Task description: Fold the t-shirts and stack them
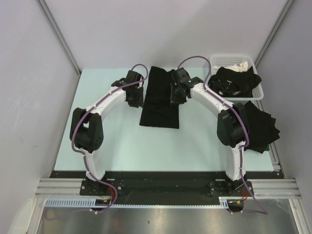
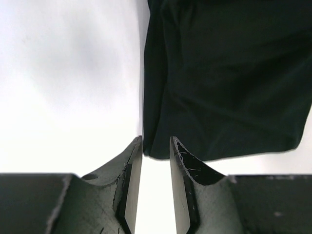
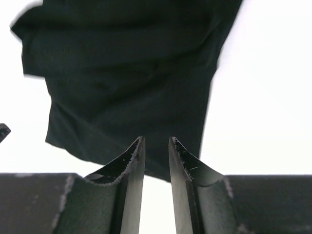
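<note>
Top view: a black shirt (image 1: pixel 160 97), folded into a long panel, lies flat on the table (image 1: pixel 122 141) just above frame centre. The left gripper (image 1: pixel 137 99) sits at the shirt's left edge and the right gripper (image 1: pixel 176 94) at its right edge, over the upper part of the cloth. At upper right a white basket (image 1: pixel 233 60) holds crumpled black shirts (image 1: pixel 237 81) with a bit of white cloth (image 1: pixel 239 66) behind them. A heap (image 1: pixel 261 126) of black shirts lies at the right edge of the table, partly behind the right arm.

Left wrist view: the shirt (image 2: pixel 229 78) fills the upper right, its lower corner just between the fingertips. The left gripper (image 2: pixel 156 141) has its jaws a narrow gap apart with the shirt's lower corner and bright table (image 2: pixel 68 87) showing between them; it grasps nothing.

Right wrist view: the shirt (image 3: pixel 131 73) fills the upper left and centre, its hem reaching down behind the fingertips. The right gripper (image 3: pixel 156 140) is likewise released, jaws slightly parted and empty, with white table (image 3: pixel 263 97) at right.
</note>
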Controlling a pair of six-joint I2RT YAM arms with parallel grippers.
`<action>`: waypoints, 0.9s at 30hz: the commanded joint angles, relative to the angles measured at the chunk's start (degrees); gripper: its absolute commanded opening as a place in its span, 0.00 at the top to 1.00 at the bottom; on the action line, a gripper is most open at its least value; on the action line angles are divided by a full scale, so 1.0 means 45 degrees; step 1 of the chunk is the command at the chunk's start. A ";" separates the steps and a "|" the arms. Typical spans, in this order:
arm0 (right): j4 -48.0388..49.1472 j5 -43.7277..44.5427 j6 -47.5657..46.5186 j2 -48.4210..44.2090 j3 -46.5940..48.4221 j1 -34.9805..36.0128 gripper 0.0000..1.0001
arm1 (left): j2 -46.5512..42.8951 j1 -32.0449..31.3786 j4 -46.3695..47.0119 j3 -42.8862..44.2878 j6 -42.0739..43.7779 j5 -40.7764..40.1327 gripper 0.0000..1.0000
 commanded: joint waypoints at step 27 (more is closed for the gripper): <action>0.1077 -0.0152 -0.0546 0.3002 0.2852 0.0594 0.93 | -0.2360 0.0065 0.0297 -0.1997 -0.0206 0.0680 0.66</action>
